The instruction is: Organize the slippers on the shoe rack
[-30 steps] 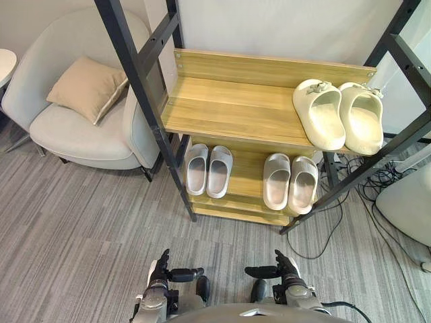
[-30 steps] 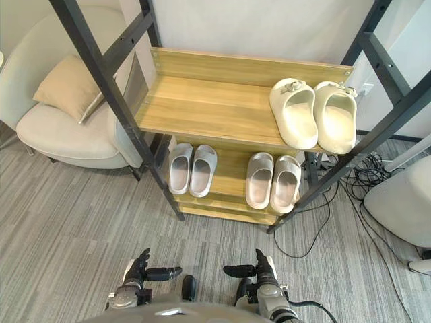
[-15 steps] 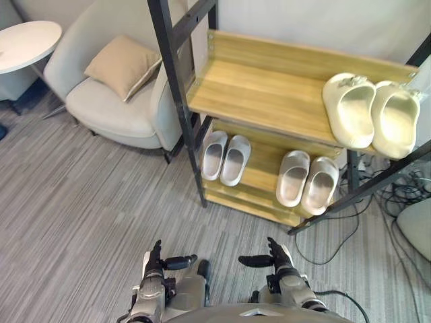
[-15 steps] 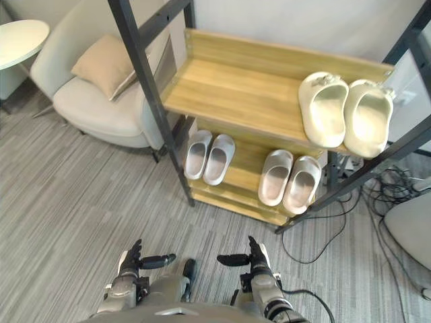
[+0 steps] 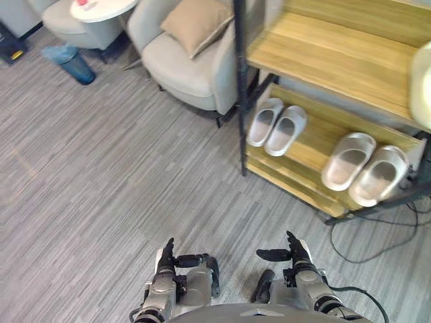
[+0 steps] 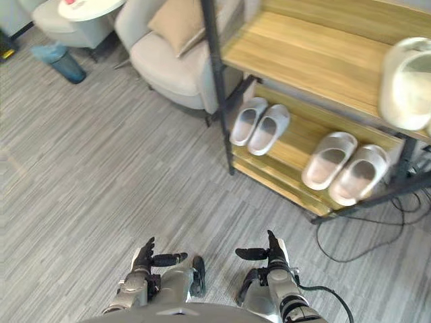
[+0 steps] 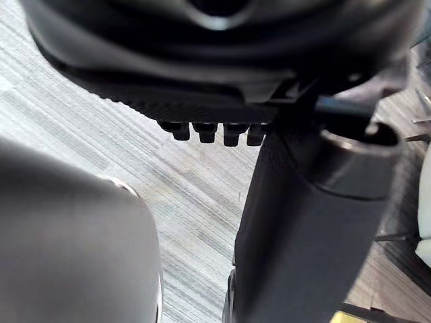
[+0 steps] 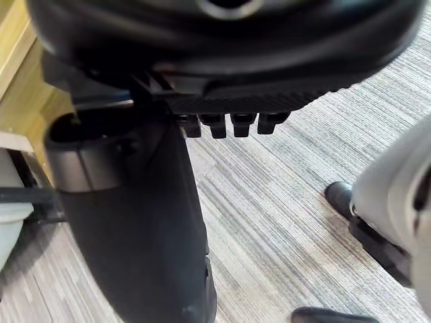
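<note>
Low over the grey carpet (image 5: 101, 168), the left hand (image 5: 165, 264) and right hand (image 5: 298, 259) hover side by side, fingers straight and apart, holding nothing. Ahead and to the right stands the wooden shoe rack (image 5: 323, 54). White slippers (image 5: 286, 130) and grey slippers (image 5: 350, 160) sit paired on its lower shelf. A cream slipper (image 6: 407, 84) rests on the upper shelf. An armchair (image 5: 188, 64) stands beside the rack.

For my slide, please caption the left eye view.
Left hand and right hand hover open; white slippers and grey slippers rest on shoe rack's lower shelf.
</note>
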